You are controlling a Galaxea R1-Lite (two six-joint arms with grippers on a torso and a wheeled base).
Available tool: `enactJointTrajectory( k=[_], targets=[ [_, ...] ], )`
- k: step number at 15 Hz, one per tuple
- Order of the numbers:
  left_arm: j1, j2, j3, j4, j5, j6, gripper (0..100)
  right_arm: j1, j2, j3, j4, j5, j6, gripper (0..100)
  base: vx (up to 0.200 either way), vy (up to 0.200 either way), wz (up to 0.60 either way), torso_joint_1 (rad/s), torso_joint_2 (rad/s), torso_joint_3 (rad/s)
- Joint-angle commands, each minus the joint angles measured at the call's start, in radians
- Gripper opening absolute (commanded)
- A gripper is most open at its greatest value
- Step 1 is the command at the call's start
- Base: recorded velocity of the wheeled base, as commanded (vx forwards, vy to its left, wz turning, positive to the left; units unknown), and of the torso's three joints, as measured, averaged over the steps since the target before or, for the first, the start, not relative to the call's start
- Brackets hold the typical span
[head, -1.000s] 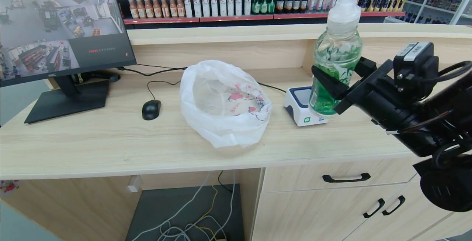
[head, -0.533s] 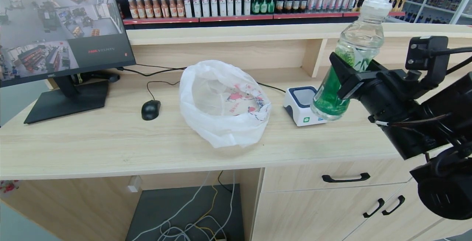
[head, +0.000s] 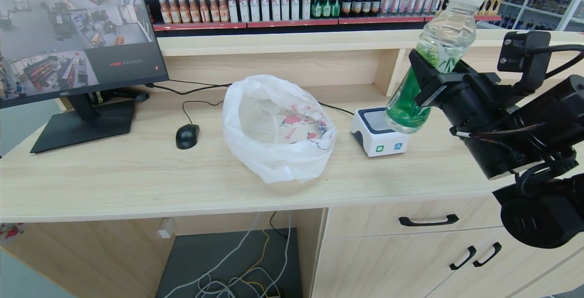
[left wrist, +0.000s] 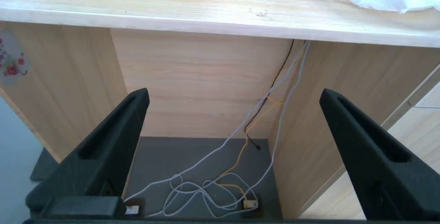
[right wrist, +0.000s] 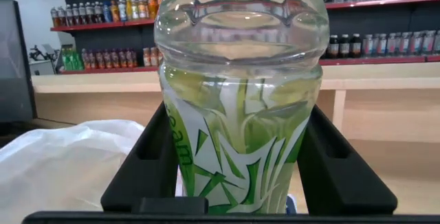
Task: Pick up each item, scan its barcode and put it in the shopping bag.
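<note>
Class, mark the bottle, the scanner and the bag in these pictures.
bottle (head: pixel 408 108), head view, green lower body.
scanner (head: pixel 388 139), head view, white front face.
bag (head: pixel 273 163), head view, near outer wall.

A shop, at the checkout. Told by long red-edged shelves of bottled drinks (head: pixel 283 15) along the back wall, a pale wooden checkout counter (head: pixel 137 179), a small white-and-blue tabletop barcode scanner (head: pixel 378 134) on it, a white plastic shopping bag (head: pixel 278 127) just beside, and a black monitor (head: pixel 68 28) showing camera views of store aisles.
</note>
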Motion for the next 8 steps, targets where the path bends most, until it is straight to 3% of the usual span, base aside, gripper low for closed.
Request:
enactJointTrajectory(
  k=[1, 3, 8],
  targets=[
    [0.0, 0.0, 0.0, 0.0, 0.001, -0.002, 100, -0.022, 0.013, -0.006, -0.001, 0.001, 0.006, 0, 0.0, 0.2, 0.0, 0.002, 0.0, 0.002],
    [0.0, 0.0, 0.0, 0.0, 0.001, -0.004, 100, -0.064, 0.011, -0.003, -0.001, 0.001, 0.009, 0, 0.0, 0.2, 0.0, 0.005, 0.01, -0.005],
    [0.0, 0.0, 0.0, 0.0, 0.001, -0.004, 100, -0.059, 0.009, 0.003, -0.001, 0.001, 0.012, 0, 0.0, 0.2, 0.0, 0.005, 0.0, 0.002]
  ],
)
